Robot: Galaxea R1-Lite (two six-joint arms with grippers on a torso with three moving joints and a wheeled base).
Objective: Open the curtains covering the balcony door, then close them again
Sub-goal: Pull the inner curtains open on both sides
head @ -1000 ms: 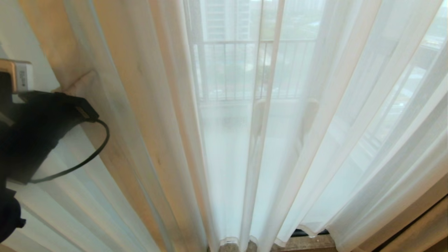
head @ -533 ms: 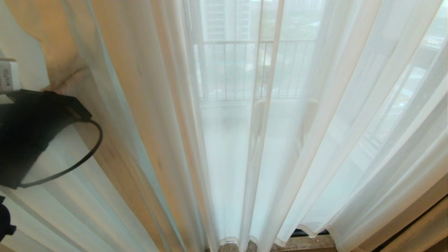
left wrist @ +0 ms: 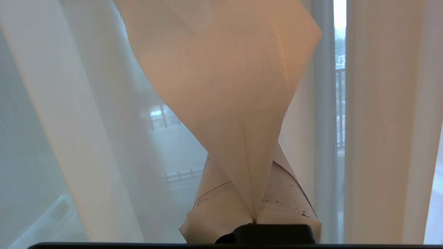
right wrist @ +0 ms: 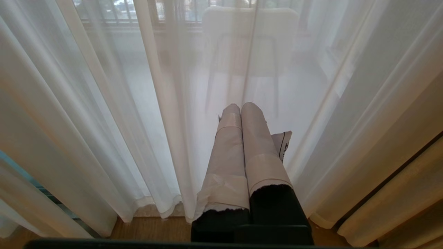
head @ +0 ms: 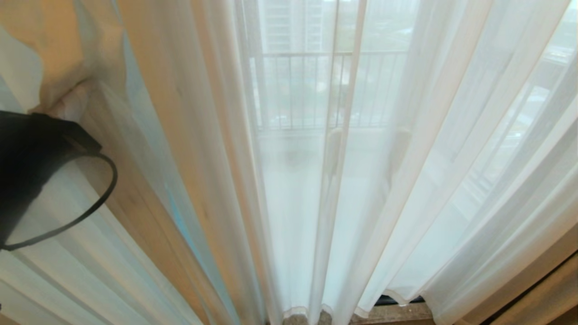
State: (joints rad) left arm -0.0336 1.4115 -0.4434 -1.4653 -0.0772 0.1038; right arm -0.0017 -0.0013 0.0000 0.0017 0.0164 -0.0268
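right hand [right wrist: 242, 110], taped fingers [right wrist: 258, 145] pressed together, before sheer curtains [right wrist: 104, 121].

Soft backlit daylight, slight blur

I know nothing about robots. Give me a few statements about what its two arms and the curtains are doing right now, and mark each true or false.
1. The left end effector is shut on a fold of the curtains. True.
2. The right end effector grips the fabric too. False: its taped fingers are pressed together, holding nothing, in front of the sheer fabric.
3. A chair shows through the sheer fabric. True.
4. The curtains are pulled fully aside. False: they hang across the glass in the head view.
5. A balcony railing is visible behind the curtains. True.
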